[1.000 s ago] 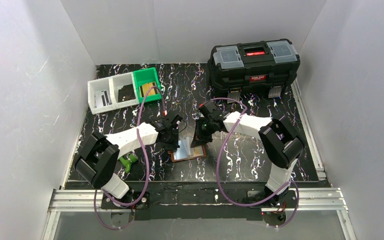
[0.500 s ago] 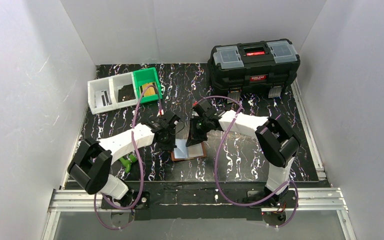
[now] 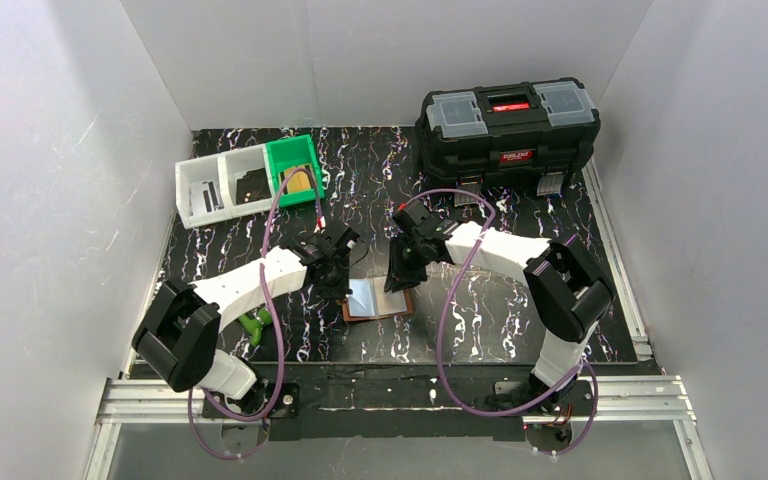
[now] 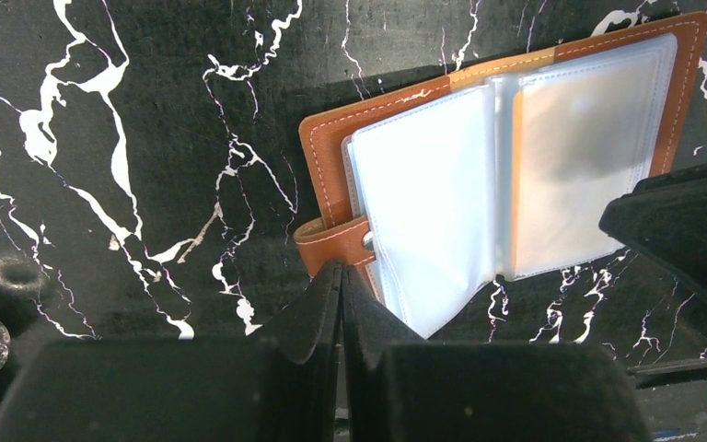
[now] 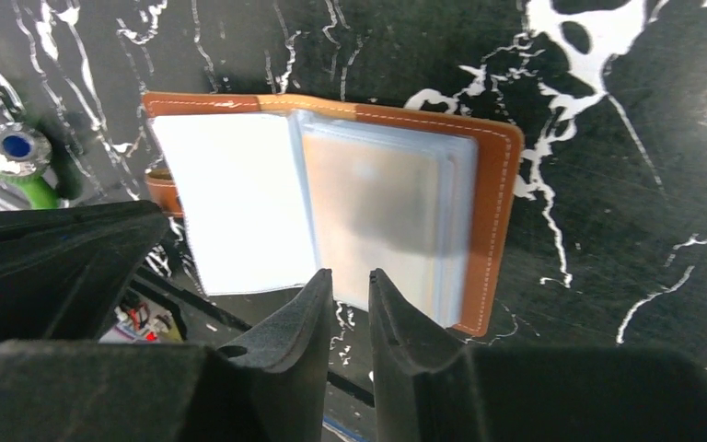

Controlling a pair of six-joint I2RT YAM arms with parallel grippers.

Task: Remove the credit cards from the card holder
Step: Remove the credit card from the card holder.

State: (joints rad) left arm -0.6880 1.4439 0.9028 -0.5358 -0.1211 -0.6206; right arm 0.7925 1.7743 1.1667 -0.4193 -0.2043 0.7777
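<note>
One card holder (image 3: pixel 372 298) lies spread open, pale pockets (image 4: pixel 423 184) up, on the counter (image 3: pixel 480 320), left tool (image 4: pixel 341 269) pinched shut with its tips at the snap strap (image 4: pixel 331 241), right tool (image 5: pixel 351 276) slightly parted over a pocket edge, gripping nothing.

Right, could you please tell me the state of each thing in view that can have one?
card holder: open, inside facing up on the table.
snap tab: undone.
left gripper: shut, tips beside the snap tab.
right gripper: slightly open, holding nothing, at the holder's edge.
toolbox: lid closed.
</note>
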